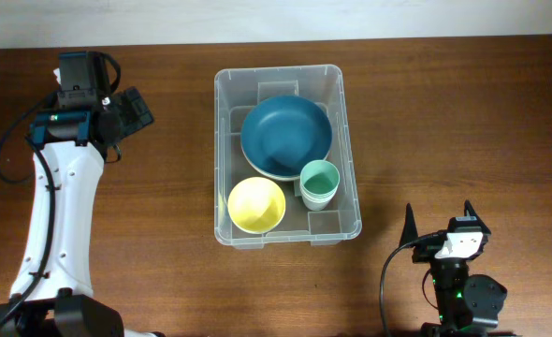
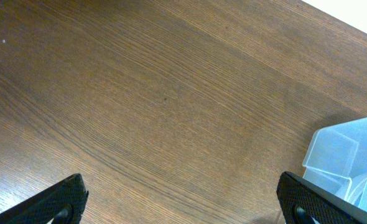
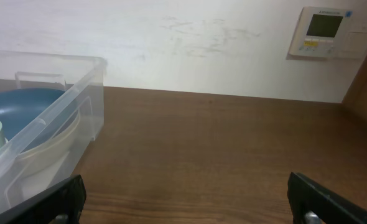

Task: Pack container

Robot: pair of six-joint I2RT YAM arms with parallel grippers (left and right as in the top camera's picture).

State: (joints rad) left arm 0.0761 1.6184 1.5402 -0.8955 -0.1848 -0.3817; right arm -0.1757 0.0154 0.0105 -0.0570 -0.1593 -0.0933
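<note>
Three inside container [image 1: 221, 150]: blue bowl [image 1: 286, 138], yellow bowl [image 1: 256, 205], cup [image 1: 319, 182].
Jaws: both apart, empty, 9 and 4 o'clock.
Advice: arms clear; looks packed.

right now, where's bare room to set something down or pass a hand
Bare wooden table right of the clear plastic rectangular container, and between it and the white left arm. Inside is crowded: dark blue bowl, yellow bowl, mint green cup.

Clear container [image 1: 276, 73]; dark-blue bowl [image 1: 285, 136]; yellow bowl [image 1: 256, 204]; mint cup [image 1: 319, 180]; brown wood-grain table [image 1: 444, 112]
</note>
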